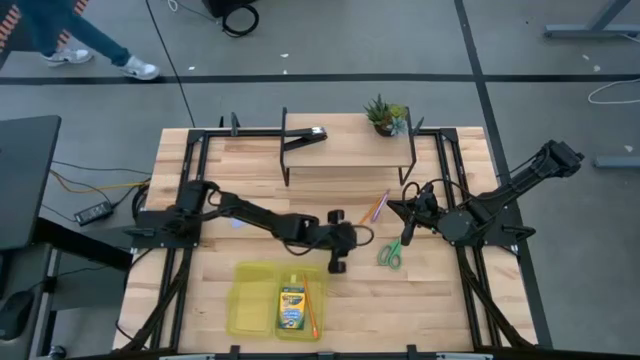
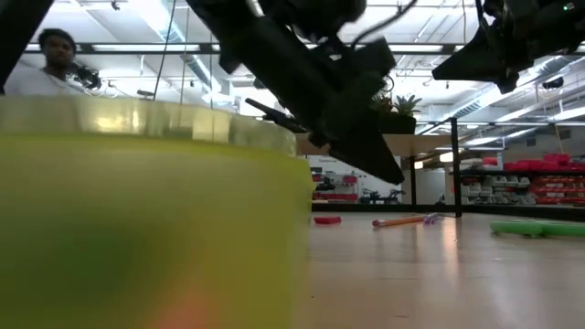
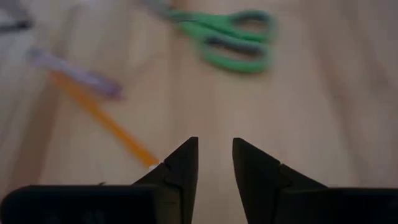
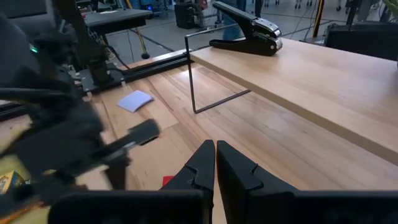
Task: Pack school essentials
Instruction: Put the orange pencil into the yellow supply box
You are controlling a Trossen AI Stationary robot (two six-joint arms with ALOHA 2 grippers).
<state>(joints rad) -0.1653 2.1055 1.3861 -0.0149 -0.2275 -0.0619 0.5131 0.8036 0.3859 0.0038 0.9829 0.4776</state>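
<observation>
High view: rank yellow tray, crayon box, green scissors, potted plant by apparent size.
1. yellow tray
2. potted plant
3. crayon box
4. green scissors

You see green scissors, an orange pencil, a purple pencil, a yellow-green crayon box in a translucent yellow tray, on pale striped wood.
</observation>
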